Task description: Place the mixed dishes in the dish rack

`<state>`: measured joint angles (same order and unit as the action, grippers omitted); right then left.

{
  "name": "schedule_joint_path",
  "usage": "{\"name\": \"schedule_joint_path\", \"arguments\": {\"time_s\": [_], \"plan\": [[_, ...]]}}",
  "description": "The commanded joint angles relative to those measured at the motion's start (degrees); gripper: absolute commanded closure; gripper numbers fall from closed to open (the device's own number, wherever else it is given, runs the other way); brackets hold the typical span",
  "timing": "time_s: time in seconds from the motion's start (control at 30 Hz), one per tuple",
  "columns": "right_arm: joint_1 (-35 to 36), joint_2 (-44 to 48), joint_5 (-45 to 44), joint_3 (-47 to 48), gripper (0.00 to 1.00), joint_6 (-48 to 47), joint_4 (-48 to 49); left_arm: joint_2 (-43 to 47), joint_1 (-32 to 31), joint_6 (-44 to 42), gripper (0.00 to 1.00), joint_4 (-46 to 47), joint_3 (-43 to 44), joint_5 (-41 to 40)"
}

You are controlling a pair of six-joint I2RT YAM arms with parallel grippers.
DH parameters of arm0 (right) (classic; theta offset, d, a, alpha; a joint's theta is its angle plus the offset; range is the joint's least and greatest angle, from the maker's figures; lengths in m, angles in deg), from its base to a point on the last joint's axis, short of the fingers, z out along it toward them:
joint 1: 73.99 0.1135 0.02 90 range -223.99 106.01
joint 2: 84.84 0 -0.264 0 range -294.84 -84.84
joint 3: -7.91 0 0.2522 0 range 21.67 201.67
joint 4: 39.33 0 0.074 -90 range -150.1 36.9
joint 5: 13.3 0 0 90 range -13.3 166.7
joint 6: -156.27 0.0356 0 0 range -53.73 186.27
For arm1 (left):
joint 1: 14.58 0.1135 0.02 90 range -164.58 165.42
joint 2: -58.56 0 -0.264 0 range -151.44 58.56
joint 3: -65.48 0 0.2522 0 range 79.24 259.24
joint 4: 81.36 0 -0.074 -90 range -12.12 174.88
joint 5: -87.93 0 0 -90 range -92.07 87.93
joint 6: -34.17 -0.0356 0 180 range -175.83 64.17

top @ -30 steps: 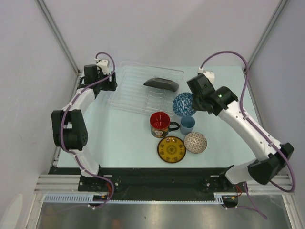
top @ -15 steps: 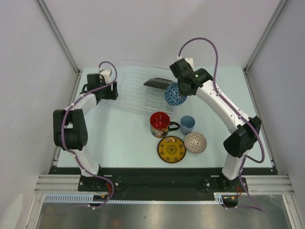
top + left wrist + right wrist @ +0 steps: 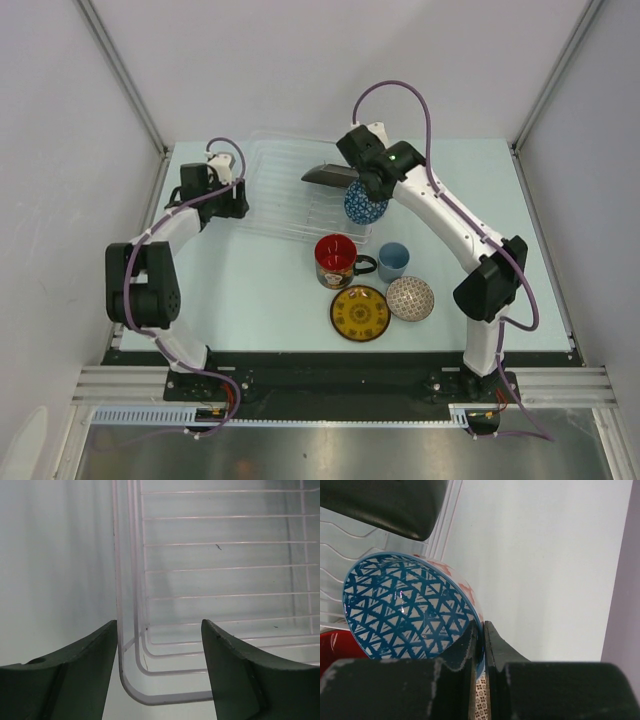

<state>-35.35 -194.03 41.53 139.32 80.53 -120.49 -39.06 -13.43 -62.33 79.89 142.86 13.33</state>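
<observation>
The clear dish rack lies at the back of the table. The black square plate stands on edge in its right part and shows in the right wrist view. My right gripper is shut on the rim of the blue-white bowl, holding it tilted above the rack's near right corner; the jaws pinch the bowl's rim. My left gripper is open, its fingers either side of the rack's left corner rim. The red mug, light-blue cup and yellow saucer sit on the table.
A small grey-patterned bowl sits right of the saucer. The red mug stands just below the held bowl and its rim shows in the right wrist view. Grey walls close in the table on three sides.
My right arm has carried the bowl left and back, from above the cup to the rack's near right corner by the black plate. My left gripper has shifted slightly along the rack's left edge.
</observation>
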Motion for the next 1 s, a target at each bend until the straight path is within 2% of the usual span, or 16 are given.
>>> {"name": "schedule_joint_path", "arguments": {"time_s": [0.0, 0.3, 0.6, 0.97], "plan": [[-0.22, 0.38, -3.05, 2.86, 1.00, -1.17, -0.02, 5.42, 0.17, -0.44, 0.28, -2.82, -1.47, 2.53], [-3.03, 2.13, -0.24, -1.89, 1.00, -1.60, 2.36, 13.76, 0.08, 0.79, 0.29, -5.55, -7.45, 5.43], [-4.35, 1.35, 0.82, -3.12, 1.00, -2.40, 3.41, 16.67, 0.17, 2.63, 0.29, -7.04, -10.70, 7.54], [-4.62, -5.86, -0.15, 0.57, 1.00, -3.28, 2.62, 21.59, -0.53, 5.79, 0.30, -8.19, -13.16, 11.85]]}}
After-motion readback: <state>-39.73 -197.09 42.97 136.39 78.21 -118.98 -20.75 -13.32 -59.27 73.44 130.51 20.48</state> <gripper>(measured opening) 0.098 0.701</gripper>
